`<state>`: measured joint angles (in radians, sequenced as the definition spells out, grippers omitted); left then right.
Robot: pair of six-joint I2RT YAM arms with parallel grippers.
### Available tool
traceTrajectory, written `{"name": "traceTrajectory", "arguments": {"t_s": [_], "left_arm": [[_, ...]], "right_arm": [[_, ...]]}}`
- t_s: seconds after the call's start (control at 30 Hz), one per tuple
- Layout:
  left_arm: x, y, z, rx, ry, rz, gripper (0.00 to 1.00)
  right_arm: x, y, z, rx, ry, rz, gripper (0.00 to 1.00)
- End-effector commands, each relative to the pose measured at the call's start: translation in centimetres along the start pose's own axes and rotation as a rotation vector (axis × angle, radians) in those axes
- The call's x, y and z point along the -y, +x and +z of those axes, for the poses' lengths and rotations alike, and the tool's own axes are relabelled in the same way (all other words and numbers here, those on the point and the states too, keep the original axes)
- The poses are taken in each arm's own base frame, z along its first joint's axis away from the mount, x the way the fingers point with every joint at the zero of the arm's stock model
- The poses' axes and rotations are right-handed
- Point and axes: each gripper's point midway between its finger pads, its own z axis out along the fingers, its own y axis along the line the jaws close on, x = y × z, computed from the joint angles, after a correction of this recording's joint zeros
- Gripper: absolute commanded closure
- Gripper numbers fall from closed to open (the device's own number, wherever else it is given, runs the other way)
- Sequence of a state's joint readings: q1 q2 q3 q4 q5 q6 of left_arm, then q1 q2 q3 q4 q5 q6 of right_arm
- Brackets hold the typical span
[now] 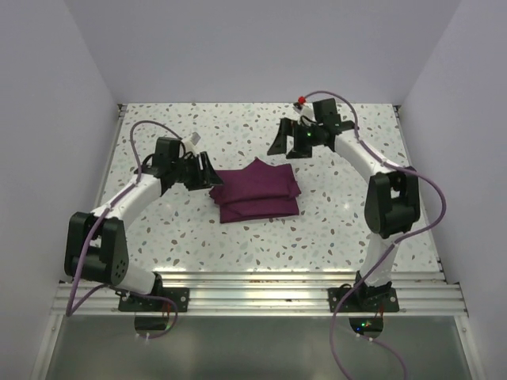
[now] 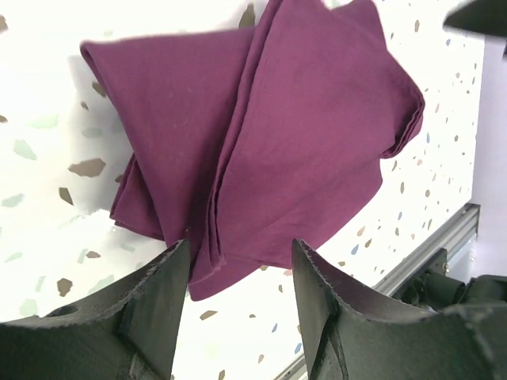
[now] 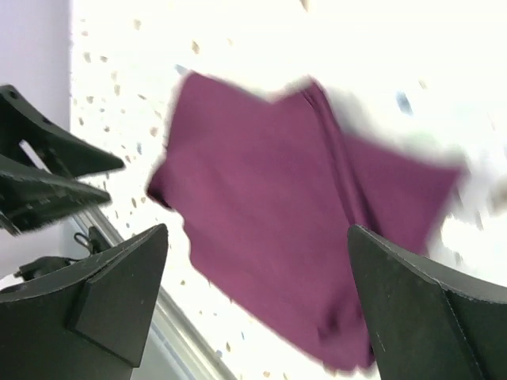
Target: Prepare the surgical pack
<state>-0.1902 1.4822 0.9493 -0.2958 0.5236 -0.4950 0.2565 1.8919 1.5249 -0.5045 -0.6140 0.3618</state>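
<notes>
saw the surgical pack lying flat on the speckled table, about in the middle. looked dark purple and folded up into a thick soft bundle. noticed many cloth layers along its edges in the left wrist view, and one folded part slanted across another.

found the left gripper just beside the left side of the pack. saw its two black fingers spread apart with nothing between them, so open and holding nothing. could not tell if touching the edge of the pack.

found the right gripper past the far side of the pack, a little to the right, and apart from it. saw its fingers spread very wide, gripping nothing at all. got only a blurry look at the pack from the right wrist view.

spotted a small red thing well behind the pack, close to the right gripper. spotted a silver rail on the near side of the pack.
</notes>
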Motion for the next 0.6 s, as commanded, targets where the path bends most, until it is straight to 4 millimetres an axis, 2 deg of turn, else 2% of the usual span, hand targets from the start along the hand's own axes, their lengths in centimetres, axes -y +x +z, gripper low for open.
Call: {"name": "traceTrajectory", "arguments": {"t_s": [0.0,0.03,0.13,0.23,0.4,0.5,0.57], "left_arm": [[0.6,-2.3,-1.7,0.076,-0.03,0.083,0.43],[0.6,-2.5,-2.0,0.085,-0.027,0.082,0.43],[0.6,-2.0,-2.3,0.088,-0.01,0.071,0.44],[0.5,-1.1,-2.5,0.076,0.011,0.058,0.44],[0.2,0.7,-2.8,0.075,0.032,0.029,0.45],[-0.2,1.7,-2.7,0.061,0.047,0.013,0.46],[-0.3,1.6,-2.7,0.065,0.049,0.013,0.46]], "right_arm": [[-4.0,-3.0,2.9,0.03,-0.112,-0.172,0.01],[-3.8,-3.7,4.4,0.016,-0.123,-0.173,0.01],[-3.3,-4.5,6.8,-0.003,-0.143,-0.181,0.01],[-2.3,-4.5,9.0,-0.044,-0.17,-0.186,0.01],[-0.9,-3.7,11.0,-0.103,-0.193,-0.21,0.01],[-0.8,-3.0,11.6,-0.129,-0.241,-0.202,0.01],[-1.3,-2.1,11.7,-0.155,-0.291,-0.181,0.04]]}}
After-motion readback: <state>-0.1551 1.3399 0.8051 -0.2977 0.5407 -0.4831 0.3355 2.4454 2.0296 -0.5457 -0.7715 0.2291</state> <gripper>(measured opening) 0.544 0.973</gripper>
